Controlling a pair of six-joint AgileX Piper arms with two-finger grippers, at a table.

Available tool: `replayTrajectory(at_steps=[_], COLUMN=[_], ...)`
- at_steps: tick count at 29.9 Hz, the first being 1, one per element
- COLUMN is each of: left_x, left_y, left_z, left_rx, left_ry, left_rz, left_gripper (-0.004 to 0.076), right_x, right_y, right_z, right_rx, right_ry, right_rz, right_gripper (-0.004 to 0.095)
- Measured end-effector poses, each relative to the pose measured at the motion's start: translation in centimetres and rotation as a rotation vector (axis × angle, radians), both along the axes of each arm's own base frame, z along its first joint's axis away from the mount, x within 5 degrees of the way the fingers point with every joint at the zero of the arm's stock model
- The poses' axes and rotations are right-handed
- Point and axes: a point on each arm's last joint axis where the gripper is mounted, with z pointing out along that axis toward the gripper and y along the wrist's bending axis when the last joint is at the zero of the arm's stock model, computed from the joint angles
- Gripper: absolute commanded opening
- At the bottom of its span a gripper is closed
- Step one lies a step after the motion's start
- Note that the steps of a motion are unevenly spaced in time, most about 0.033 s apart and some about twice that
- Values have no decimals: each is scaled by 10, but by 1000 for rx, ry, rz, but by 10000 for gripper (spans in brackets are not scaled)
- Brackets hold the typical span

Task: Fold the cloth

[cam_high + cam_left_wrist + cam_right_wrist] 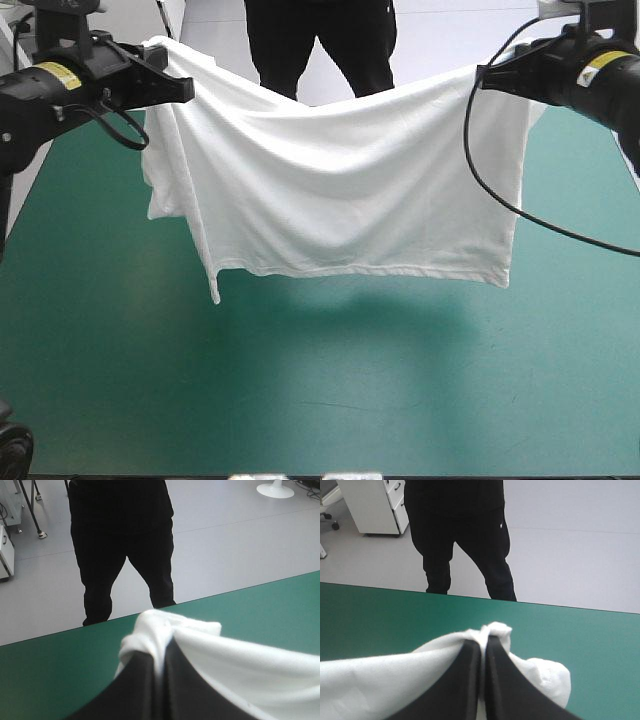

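Left jaws, right jaws clenched on T-shirt point(340, 190), hung over table point(320, 390), labels point(62, 75) unreadable

Two arms are seen, both cased in black. The left arm point(30, 100) is marked with a yellow label point(62, 75), its dark print too small to be read. A second label point(607, 60), also yellow, is carried on the right arm point(560, 75). The housings are blocky and angular toward the wrists. The left fingers point(137, 690) and right fingers point(465, 680) are shaped as broad, smooth black fins, tapered to blunt tips.
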Motion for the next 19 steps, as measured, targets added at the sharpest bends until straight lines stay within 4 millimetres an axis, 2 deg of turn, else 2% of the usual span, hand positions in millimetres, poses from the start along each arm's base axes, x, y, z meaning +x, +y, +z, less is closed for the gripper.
replayTrajectory(at_steps=[5, 9, 14, 16, 19], left_x=[48, 81, 104, 109, 118], left_y=[-12, -21, -26, -22, -14], left_z=[-19, -27, -19, -20, -33], left_rx=[-23, -60, -96, -113, -138], left_ry=[-39, -92, -172, -164, -76], left_rz=[11, 10, 10, 13, 18], left_gripper=[-9, -9, -9, -9, -9], right_x=[50, 81, 101, 105, 115], right_y=[9, 3, -23, -32, -39], right_z=[-25, -24, -20, -25, -43], right_rx=[-8, 33, 106, 111, 96], right_ry=[43, 10, -27, -8, 56], right_rz=[-3, -8, -4, -5, -2], right_gripper=[-17, -17, -17, -17, -17])
